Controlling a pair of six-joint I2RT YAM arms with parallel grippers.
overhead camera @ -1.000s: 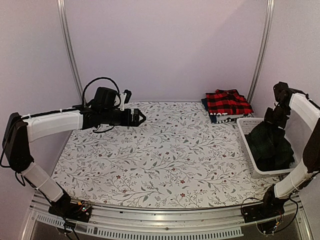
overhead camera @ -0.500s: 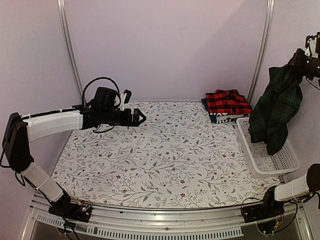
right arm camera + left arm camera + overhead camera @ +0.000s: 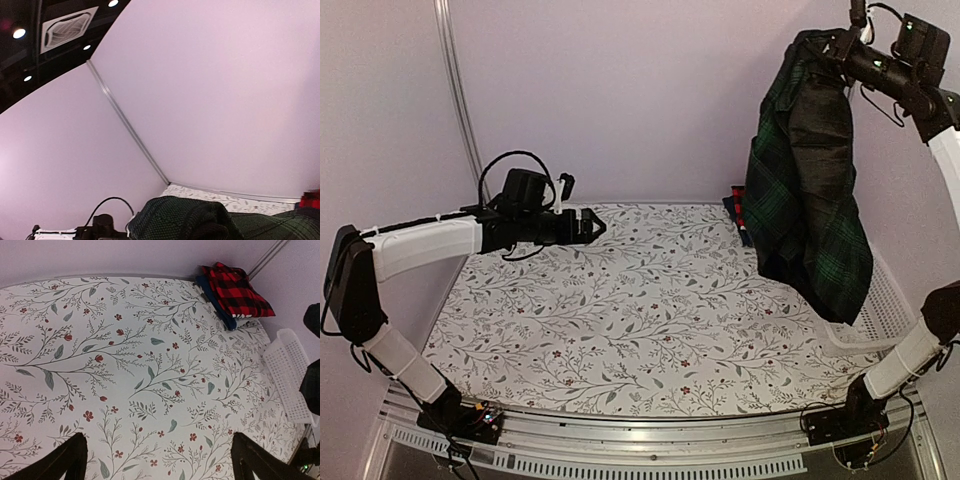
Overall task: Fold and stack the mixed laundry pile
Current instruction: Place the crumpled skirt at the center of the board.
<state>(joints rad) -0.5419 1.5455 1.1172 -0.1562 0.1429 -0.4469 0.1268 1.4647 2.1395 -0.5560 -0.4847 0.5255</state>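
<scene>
Right gripper point(image 3: 835, 52), upper right of the frame, is clamped on the plaid garment point(image 3: 810, 190), which hangs straight down (long axis vertical) over the worktop's point(image 3: 650, 320) right side. Left gripper point(image 3: 592, 226), jaws apart, hovers left of centre, well apart from it.

Seemingly no legible text anywhere.

Floral-cloth table point(image 3: 620, 310); navy garment point(image 3: 215, 305) far right, red checked shirt point(image 3: 237, 290) atop; white basket point(image 3: 290, 375) right edge
</scene>
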